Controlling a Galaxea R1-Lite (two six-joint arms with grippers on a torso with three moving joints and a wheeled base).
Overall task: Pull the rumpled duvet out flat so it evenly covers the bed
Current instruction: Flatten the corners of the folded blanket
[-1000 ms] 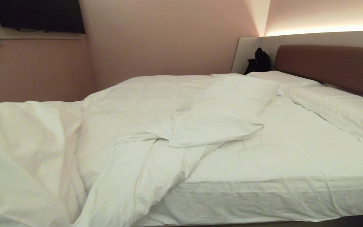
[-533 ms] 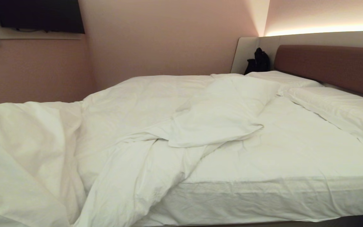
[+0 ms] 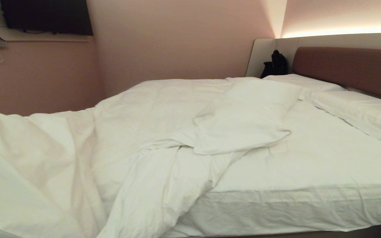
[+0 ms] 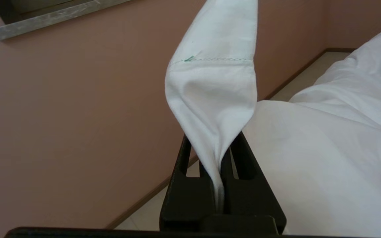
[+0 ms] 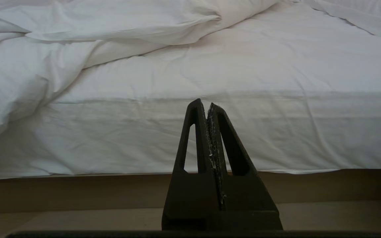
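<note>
The duvet (image 3: 137, 132) lies bunched over the left half of the bed (image 3: 309, 205), one flap folded back mid-mattress, bare sheet (image 3: 326, 158) to the right. The left gripper (image 4: 219, 185) is clamped on a duvet corner, nearer arm. The right gripper (image 5: 209, 112), closed and empty, hangs low by the bedside. Pillows (image 3: 359, 112) lie at the headboard (image 3: 349, 69).

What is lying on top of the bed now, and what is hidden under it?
On the bed lie the rumpled duvet, bunched toward the left with a folded flap, and two pillows by the headboard. Bare sheet shows on the right; whatever the duvet covers cannot be seen.
</note>
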